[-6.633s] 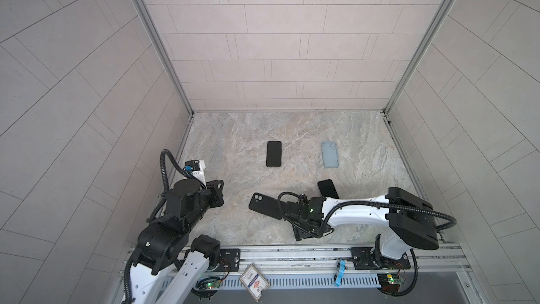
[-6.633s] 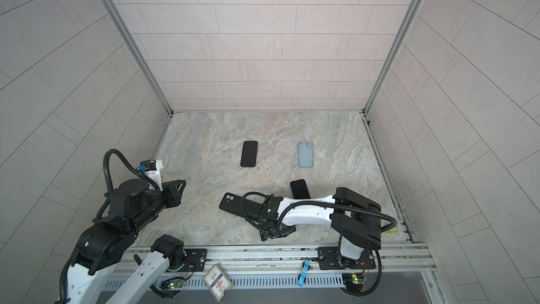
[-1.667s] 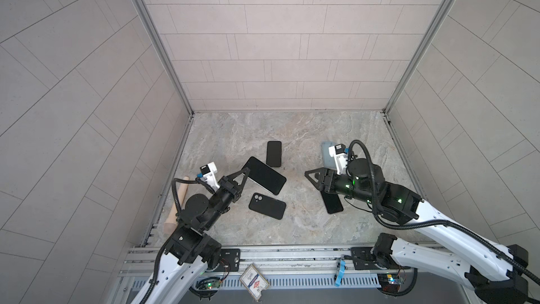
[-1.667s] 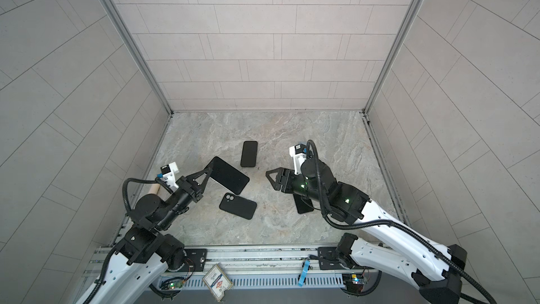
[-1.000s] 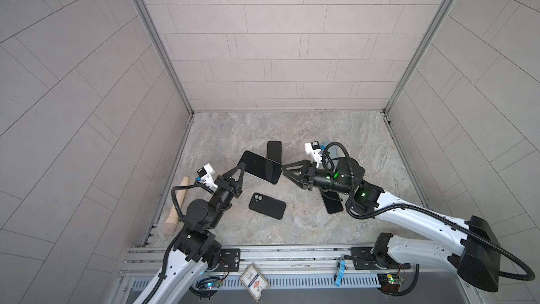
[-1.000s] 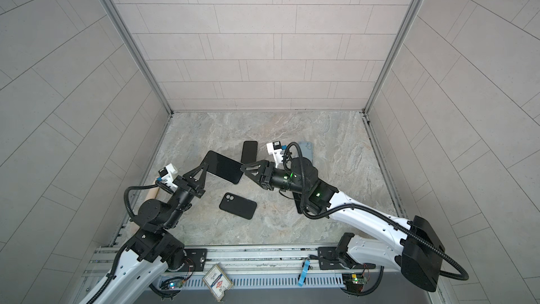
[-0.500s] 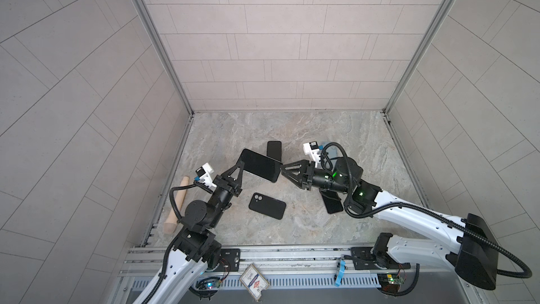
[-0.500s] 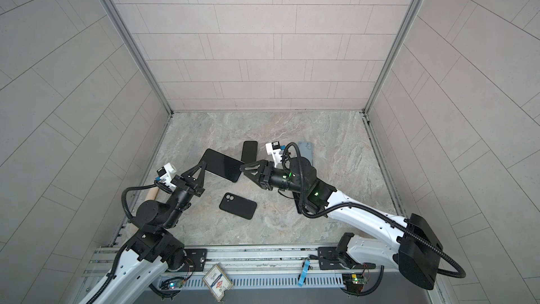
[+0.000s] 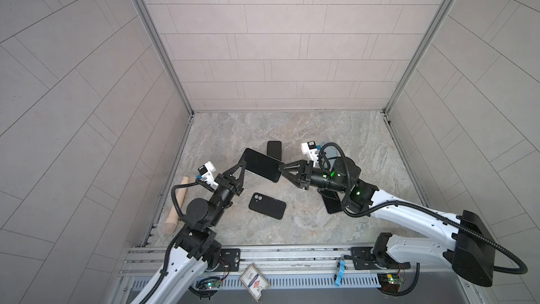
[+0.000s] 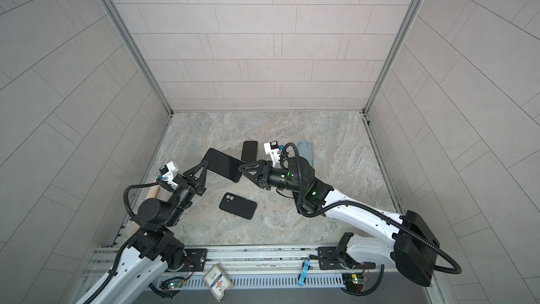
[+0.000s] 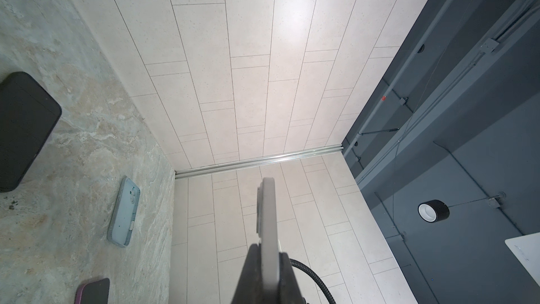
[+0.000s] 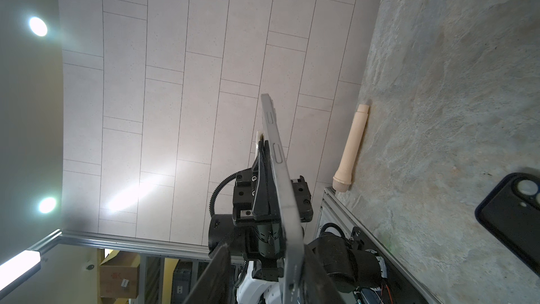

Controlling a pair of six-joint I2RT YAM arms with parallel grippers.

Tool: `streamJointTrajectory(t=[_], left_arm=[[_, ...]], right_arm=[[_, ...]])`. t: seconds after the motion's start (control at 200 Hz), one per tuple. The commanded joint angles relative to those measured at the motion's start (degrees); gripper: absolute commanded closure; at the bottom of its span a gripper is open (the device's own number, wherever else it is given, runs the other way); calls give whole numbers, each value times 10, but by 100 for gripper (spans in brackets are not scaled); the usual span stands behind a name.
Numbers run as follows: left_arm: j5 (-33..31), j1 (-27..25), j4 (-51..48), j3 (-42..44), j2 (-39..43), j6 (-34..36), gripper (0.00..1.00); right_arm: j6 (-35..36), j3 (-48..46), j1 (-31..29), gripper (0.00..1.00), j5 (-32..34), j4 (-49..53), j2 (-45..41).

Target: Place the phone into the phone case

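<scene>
One phone (image 9: 261, 165) aloft: left claw (image 9: 245, 164) clenched on one edge, right claw (image 9: 281, 168) parted astride the opposite.

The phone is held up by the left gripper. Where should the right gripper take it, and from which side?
Probably the phone's free short end, opposite the left gripper, coming from the right along its length. It is clear of the table and lies edge-on between the right gripper's open fingers, so they meet its flat faces.

Phone (image 9: 261, 164) above table (image 9: 292, 130), behind case (image 9: 267, 206)
</scene>
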State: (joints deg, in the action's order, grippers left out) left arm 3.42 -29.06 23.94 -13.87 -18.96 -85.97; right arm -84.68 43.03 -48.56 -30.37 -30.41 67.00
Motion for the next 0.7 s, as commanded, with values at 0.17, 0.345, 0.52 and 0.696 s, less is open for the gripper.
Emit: streamJointTrajectory(t=[0.17, 0.345, 0.52, 0.696], left_arm=[[8, -2, 21, -26, 8, -16, 100], [12, -2, -32, -54, 7, -19, 100], [24, -2, -48, -69, -2, -8, 100], [24, -2, -64, -70, 3, -8, 100]], right_arm=[[-7, 2, -7, 76, 5, -34, 1], [-2, 8, -11, 78, 10, -35, 6], [-1, 15, -13, 82, 15, -42, 15], [1, 21, -13, 87, 18, -45, 22]])
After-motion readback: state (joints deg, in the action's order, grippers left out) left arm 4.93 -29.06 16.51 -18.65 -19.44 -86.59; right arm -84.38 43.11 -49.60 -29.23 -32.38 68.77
